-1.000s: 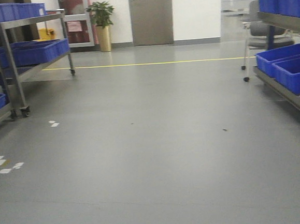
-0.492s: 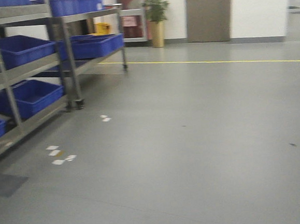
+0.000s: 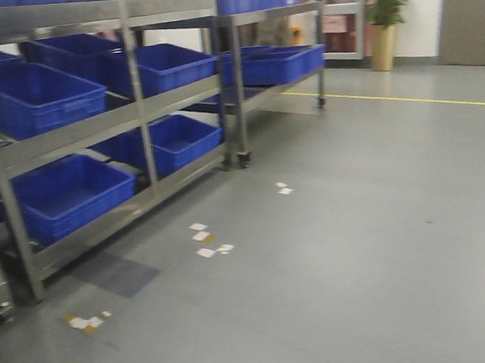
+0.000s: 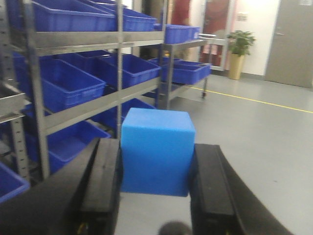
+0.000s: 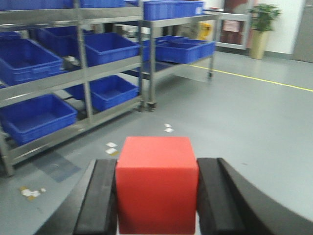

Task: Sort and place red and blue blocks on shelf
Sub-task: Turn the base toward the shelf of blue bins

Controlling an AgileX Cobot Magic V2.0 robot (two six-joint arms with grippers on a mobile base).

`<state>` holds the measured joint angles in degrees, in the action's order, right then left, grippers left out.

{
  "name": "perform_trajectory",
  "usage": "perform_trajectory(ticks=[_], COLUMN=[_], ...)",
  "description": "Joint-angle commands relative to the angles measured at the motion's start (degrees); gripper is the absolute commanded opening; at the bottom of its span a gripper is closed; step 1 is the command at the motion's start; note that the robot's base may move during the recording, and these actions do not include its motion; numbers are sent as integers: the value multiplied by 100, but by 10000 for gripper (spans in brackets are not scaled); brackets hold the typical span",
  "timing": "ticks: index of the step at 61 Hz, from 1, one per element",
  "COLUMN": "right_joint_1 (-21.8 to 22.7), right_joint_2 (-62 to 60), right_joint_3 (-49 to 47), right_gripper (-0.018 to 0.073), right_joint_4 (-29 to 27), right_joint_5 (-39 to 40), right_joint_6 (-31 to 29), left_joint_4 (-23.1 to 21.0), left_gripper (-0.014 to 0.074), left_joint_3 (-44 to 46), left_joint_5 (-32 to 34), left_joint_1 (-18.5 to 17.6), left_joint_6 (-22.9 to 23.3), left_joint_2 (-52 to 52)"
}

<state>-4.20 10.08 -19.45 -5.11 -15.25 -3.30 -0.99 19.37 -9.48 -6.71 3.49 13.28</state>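
My left gripper (image 4: pixel 156 164) is shut on the sky-blue block (image 4: pixel 156 147), whose flat sides are pressed by both black fingers (image 4: pixel 102 181). The red block (image 5: pixel 157 183) is clamped the same way in my right gripper (image 5: pixel 157 188), held above the grey floor. The shelf (image 3: pixel 128 115), a multi-tier steel rack with blue bins, stands at the left of the front view, some way ahead of both grippers. It also shows in the left wrist view as the shelf (image 4: pixel 83 105) and in the right wrist view as the shelf (image 5: pixel 83 73). Neither gripper appears in the front view.
Large blue bins (image 3: pixel 42 96) fill the rack tiers. A second wheeled steel rack (image 3: pixel 272 28) with bins stands behind it. White paper scraps (image 3: pixel 207 239) lie on the grey floor, crossed by a yellow line (image 3: pixel 404 99). A potted plant (image 3: pixel 384 23) and a door (image 3: pixel 469 12) are at the back.
The front view has swung left: the racks of blue bins have slid from the left edge toward the middle and look nearer; the right-hand rack has left the view.
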Motion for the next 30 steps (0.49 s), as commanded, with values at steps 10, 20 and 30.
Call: perform_trajectory(ticks=[10, 20, 30], right_joint_1=[27, 27, 27], right_joint_2=[57, 57, 57], right_joint_3=[-163, -163, -163], right_gripper=[78, 78, 78], right_joint_4=[0, 0, 0], right_joint_5=[463, 463, 463], right_joint_6=[-7, -7, -7], left_joint_4=[-2, -2, -2], left_gripper=[122, 122, 122], left_joint_3=[147, 147, 147], left_joint_5=[569, 569, 569], left_joint_1=[-33, -33, -33], left_joint_6=[1, 1, 1], left_joint_2=[43, 43, 43])
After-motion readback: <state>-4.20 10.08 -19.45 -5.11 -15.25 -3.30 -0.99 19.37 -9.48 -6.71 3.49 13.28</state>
